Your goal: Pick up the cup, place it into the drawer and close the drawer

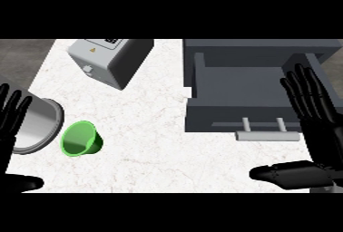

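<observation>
A green cup (81, 139) stands upright on the white marble counter (154, 154) at the left, its mouth facing the view. At the right stands a dark grey drawer (241, 90), pulled open, with a pale bar handle (268, 135) at its front. My right hand (320, 131) is open with straight fingers, held over the drawer's right side, thumb stretched left below the handle. My left hand (12, 118) is open at the left edge, fingers up, left of the cup and apart from it.
A metal pot (36, 124) stands upright just left of the cup, almost touching it. A light grey box-shaped appliance (110, 59) stands at the back, left of the drawer.
</observation>
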Robot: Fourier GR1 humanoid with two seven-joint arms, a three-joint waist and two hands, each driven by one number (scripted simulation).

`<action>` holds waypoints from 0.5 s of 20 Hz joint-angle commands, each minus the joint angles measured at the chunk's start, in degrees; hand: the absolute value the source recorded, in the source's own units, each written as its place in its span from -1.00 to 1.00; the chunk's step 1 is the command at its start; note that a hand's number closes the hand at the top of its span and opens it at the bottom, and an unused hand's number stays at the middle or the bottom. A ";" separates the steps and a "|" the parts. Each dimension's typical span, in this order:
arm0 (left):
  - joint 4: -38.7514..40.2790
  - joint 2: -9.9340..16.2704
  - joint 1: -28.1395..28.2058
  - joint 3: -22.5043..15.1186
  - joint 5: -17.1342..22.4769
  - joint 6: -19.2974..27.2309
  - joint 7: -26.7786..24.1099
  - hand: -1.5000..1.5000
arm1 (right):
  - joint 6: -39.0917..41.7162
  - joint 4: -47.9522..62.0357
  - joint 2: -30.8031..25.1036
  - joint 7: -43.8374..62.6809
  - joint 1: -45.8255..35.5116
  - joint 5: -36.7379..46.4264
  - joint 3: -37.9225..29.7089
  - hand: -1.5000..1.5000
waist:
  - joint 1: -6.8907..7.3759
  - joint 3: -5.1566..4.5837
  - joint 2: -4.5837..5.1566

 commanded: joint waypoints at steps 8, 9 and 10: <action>21.15 2.36 -3.83 3.21 -5.30 -5.12 -7.52 -1.00 | 1.04 7.28 0.07 0.25 -7.77 -0.58 -2.04 -1.00 | -0.19 -0.01 -0.03; 20.04 0.20 -1.22 1.63 -7.43 -4.79 -9.47 -1.00 | 3.56 4.58 -1.07 -2.78 -3.32 -2.67 -3.69 -1.00 | -0.29 0.01 -0.08; 23.47 -1.53 -1.51 0.86 -10.24 -4.32 -14.04 -1.00 | 0.51 5.37 -0.19 1.83 -8.59 -0.27 -2.10 -1.00 | -0.21 -0.02 -0.04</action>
